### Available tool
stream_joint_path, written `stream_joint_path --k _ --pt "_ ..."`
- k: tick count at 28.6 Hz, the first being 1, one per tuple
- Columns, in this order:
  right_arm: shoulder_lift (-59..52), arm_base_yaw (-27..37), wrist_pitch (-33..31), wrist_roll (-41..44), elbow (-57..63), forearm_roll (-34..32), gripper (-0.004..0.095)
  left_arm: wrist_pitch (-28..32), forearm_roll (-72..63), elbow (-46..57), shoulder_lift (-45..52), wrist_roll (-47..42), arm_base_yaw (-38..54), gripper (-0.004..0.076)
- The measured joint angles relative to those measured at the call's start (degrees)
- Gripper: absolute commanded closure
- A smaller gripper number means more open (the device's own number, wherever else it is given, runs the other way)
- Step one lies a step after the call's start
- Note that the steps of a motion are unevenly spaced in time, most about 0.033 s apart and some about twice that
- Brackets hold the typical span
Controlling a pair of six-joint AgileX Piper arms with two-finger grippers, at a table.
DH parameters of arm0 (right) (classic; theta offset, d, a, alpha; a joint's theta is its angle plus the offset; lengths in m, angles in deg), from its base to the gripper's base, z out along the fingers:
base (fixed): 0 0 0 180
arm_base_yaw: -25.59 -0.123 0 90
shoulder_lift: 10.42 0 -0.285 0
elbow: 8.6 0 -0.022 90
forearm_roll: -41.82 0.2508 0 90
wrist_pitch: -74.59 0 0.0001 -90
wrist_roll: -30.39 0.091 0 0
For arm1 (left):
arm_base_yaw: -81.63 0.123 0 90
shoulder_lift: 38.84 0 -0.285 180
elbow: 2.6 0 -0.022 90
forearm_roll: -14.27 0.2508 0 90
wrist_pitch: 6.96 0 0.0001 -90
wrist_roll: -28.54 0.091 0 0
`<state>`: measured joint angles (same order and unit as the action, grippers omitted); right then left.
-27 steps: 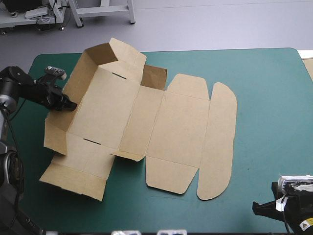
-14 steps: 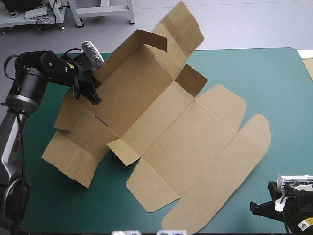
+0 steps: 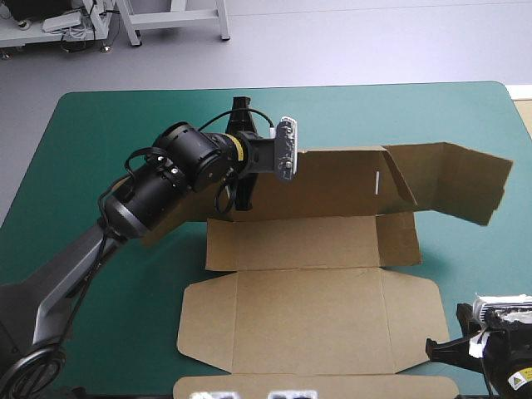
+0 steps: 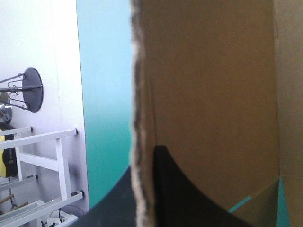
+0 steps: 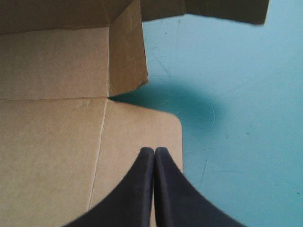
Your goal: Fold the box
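Desk (image 3: 100,125), teal-green cover: the brown box (image 3: 249,241) sits mid-desk, reaching the near edge and mostly unfolded.

Biggest flat part is the lid panel (image 3: 307,312), lying down on the near side. Beyond it there's a narrower strip, also flat. The far long wall (image 3: 332,187) is raised and roughly upright. Its end flap (image 3: 453,183) sticks out toward the desk's right side, off the surface and not folded in. A short side flap (image 3: 397,237) stands at the right end of the strip.

Left pincer (image 3: 242,199) is clamped on the left end of the raised wall. In the left wrist view the board edge runs between its fingers, one black finger on each face.

Right pincer (image 5: 154,152) has its fingers pressed together with nothing between them. It's over the near right corner of the lid panel and I can't tell if it touches the board.

A small slot (image 3: 376,180) shows in the wall near the flap's crease.

My read is that this is an early step: the first long wall is up and nothing is tucked. The next move probably needs the left to hold the wall steady while the right comes across and pushes the end flap inward along its crease. The wall likely flops back down if the left lets go first.
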<state>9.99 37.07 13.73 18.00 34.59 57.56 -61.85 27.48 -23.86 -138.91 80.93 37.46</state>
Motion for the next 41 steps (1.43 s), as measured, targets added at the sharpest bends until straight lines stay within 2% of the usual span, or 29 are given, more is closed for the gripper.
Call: stream_joint_path --k 5,9,14,18,21,28,41 --pt "2.7 0.0 0.0 0.5 -1.2 0.06 0.0921 2.98 7.66 4.44 -0.21 -7.62 -4.03 0.0733" --pt "8.22 0.0 0.94 2.2 -8.61 0.18 0.0921 5.07 24.15 11.4 -0.31 -28.01 -9.5 0.0733" --pt "15.59 0.0 2.54 3.1 -17.65 0.22 0.0921 5.07 38.89 17.8 -0.31 -44.02 -15.67 0.0733" --pt "23.27 0.0 3.16 4.76 -27.06 1.82 0.0921 4.13 46.51 21.11 -0.31 -53.39 -19.56 0.0733" --pt "29.69 0.0 3.33 4.76 -34.21 4.67 0.0921 3.17 48.48 22.8 -0.31 -55.78 -21.07 0.0733" --pt "48.03 0.0 1.74 4.94 -49.05 5.95 0.0921 2.11 49.65 23.53 -0.19 -57.91 -21.86 0.0733" --pt "75.32 0.0 -4.98 1.79 -58.28 9.93 0.0921 1.74 51.5 23.53 -0.19 -59.6 -21.86 0.0733"
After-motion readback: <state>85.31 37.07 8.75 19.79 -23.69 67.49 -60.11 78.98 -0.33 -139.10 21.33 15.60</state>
